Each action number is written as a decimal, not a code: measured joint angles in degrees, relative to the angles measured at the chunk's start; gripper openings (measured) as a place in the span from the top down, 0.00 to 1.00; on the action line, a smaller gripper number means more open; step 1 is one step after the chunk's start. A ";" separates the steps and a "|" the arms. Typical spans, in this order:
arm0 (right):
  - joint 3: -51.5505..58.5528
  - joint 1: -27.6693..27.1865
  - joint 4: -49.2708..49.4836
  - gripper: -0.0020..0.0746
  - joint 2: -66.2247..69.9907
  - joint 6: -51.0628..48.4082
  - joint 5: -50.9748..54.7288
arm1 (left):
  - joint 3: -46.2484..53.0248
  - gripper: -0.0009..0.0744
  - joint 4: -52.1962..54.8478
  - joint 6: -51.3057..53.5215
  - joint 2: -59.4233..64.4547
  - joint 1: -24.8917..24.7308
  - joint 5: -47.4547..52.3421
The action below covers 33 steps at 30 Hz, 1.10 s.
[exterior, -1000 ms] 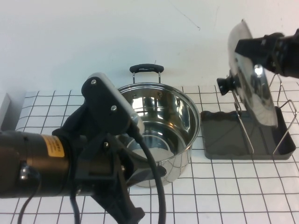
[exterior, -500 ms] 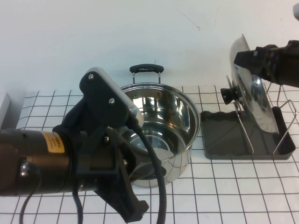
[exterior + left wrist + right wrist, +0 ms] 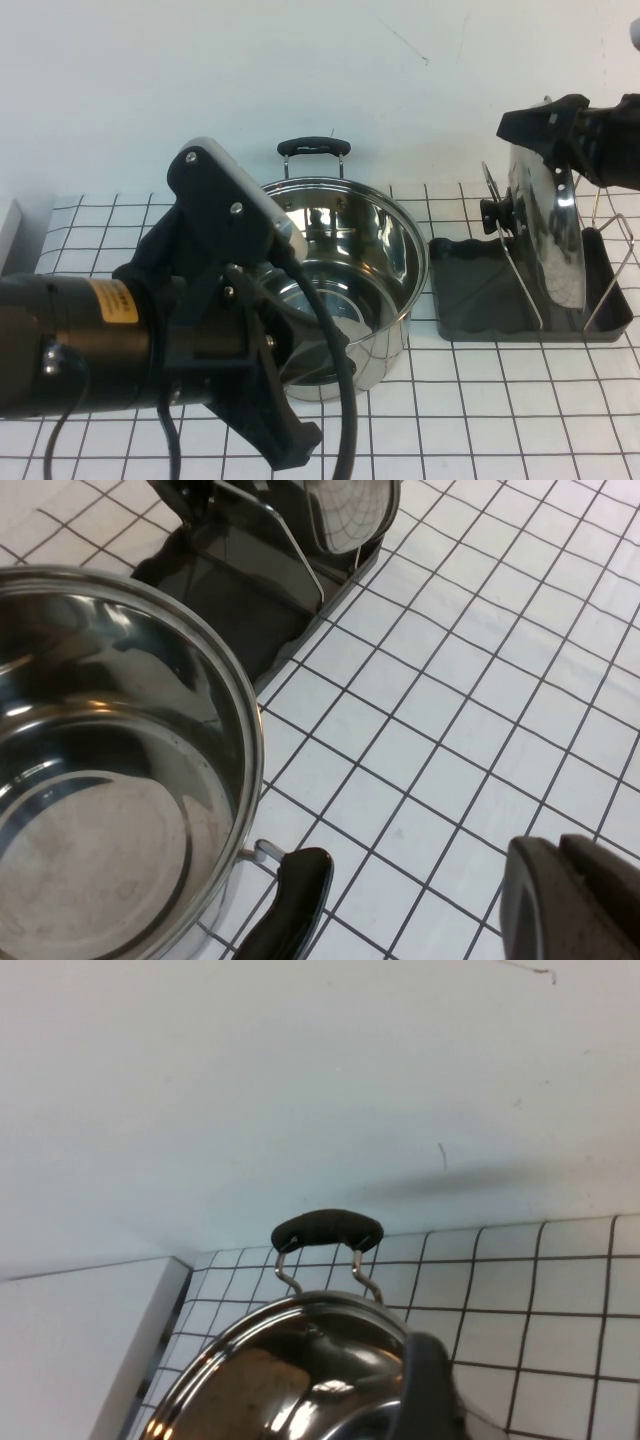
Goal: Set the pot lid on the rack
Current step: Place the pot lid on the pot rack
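The pot lid (image 3: 552, 215) stands almost upright on edge in the rack (image 3: 470, 300), between its wire dividers (image 3: 517, 270), with the black knob (image 3: 497, 214) facing the pot. My right gripper (image 3: 540, 124) is opening at the lid's top rim. One of its dark fingers (image 3: 430, 1385) shows in the right wrist view. My left gripper (image 3: 295, 448) hangs shut and empty over the table in front of the pot, and its closed tips show in the left wrist view (image 3: 562, 858). That view also shows the rack (image 3: 240, 600) and the lid (image 3: 345, 510).
A deep steel pot (image 3: 345, 280) with black handles (image 3: 313, 146) stands open left of the rack, close to its wavy edge. It also shows in the left wrist view (image 3: 110, 780) and the right wrist view (image 3: 290, 1370). A white wall rises behind the gridded table.
My right gripper has lowered the lid and tipped it from a lean toward the pot to nearly upright between the dividers. The left arm has shifted only slightly.
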 joint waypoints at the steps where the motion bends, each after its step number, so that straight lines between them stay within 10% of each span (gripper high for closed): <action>1: 0.00 -0.46 0.00 0.38 0.00 0.00 0.81 | 0.00 0.99 -0.15 0.00 0.00 0.00 0.00; 28: -0.22 -19.69 -10.33 0.34 0.00 3.97 31.08 | 0.10 0.99 3.33 -0.70 0.00 0.00 0.66; 33: -0.22 -23.62 -11.73 0.46 -0.28 4.10 38.20 | 0.10 0.99 13.37 -7.78 -0.65 0.00 1.48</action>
